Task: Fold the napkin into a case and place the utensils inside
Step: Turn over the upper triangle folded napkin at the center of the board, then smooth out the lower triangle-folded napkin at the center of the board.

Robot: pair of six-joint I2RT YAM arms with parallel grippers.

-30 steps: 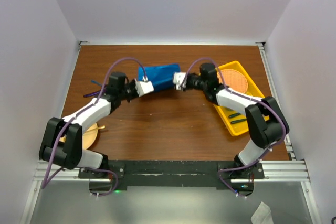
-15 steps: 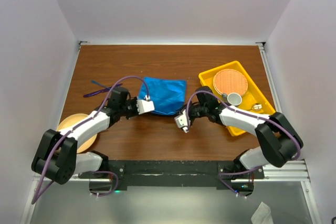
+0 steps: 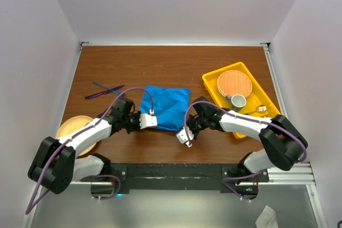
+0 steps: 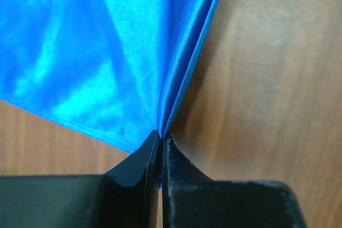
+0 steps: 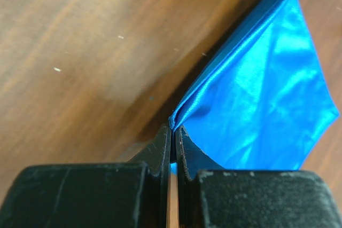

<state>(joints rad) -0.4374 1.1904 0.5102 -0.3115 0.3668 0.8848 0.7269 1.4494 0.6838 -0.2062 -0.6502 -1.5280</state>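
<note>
- From the top, I am holding the napkin (image 3: 166,104) much closer to my bases than a second ago. Back then it was bunched up farther out on the table (image 3: 160,62). Now it is lying flatter and wider in the middle.
- My left gripper (image 3: 151,120) is at its near left corner and my right gripper (image 3: 186,138) is at its near right corner. My grippers are hiding those corners here.
- The utensils (image 3: 105,90) are lying well apart from the napkin, out to the left.
- My right arm is still covering part of the yellow tray (image 3: 209,78).
- From my left wrist, my left gripper (image 4: 161,134) is pinching tight on a fold of the napkin (image 4: 107,52). The cloth is running off the top of the picture.
- From my right wrist, my right gripper (image 5: 172,127) is squeezing shut on a corner of the napkin (image 5: 267,89). The far end is in view.
</note>
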